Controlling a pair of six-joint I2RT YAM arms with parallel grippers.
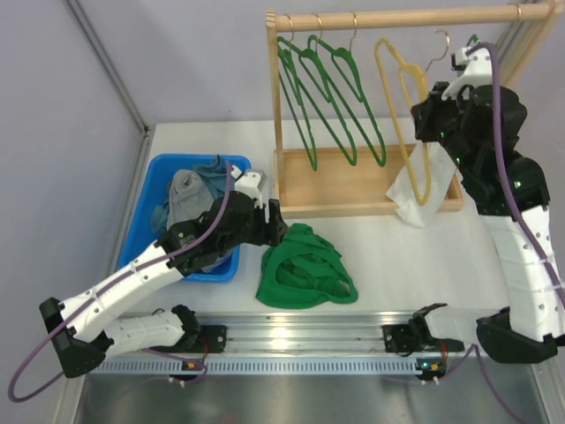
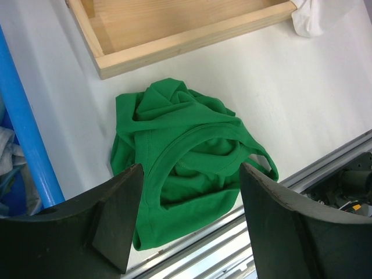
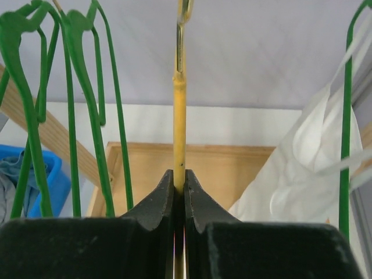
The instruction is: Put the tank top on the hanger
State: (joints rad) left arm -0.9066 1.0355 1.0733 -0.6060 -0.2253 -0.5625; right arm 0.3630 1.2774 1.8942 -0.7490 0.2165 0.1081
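My left pincer [image 2: 190, 170] hangs wide open over the table [image 1: 424, 256], jaws well apart and holding nothing. The green tank top [image 2: 186, 139] lies crumpled in a heap directly below and a little ahead of it. The scooped neckline sits in the gap between my two fingers [image 2: 119, 215], though neither pad touches the cloth. Just off the outer side of this pincer is the blue bin [image 2: 29, 145], with grey and teal clothes [image 1: 190, 190] piled inside. Further ahead, past the tank top, runs the near edge of the wooden rack base [image 2: 192, 40]. My right pincer [image 3: 179, 177] is raised high at the rack, and its jaws are pressed together on the yellow hanger [image 3: 179, 116]. They pinch the thin plastic edge-on, so the hanger rises straight up out of the grip to its metal hook [image 3: 183, 14]. From above, that hook is off the wooden rail [image 1: 397, 18], on its near side. To this pincer's left hang the dark green hangers [image 3: 78, 35], apart from the yellow one. To its right and slightly lower a white garment [image 3: 296, 163] droops toward the rack base. The tank top is far from this pincer, down on the table near my other arm.
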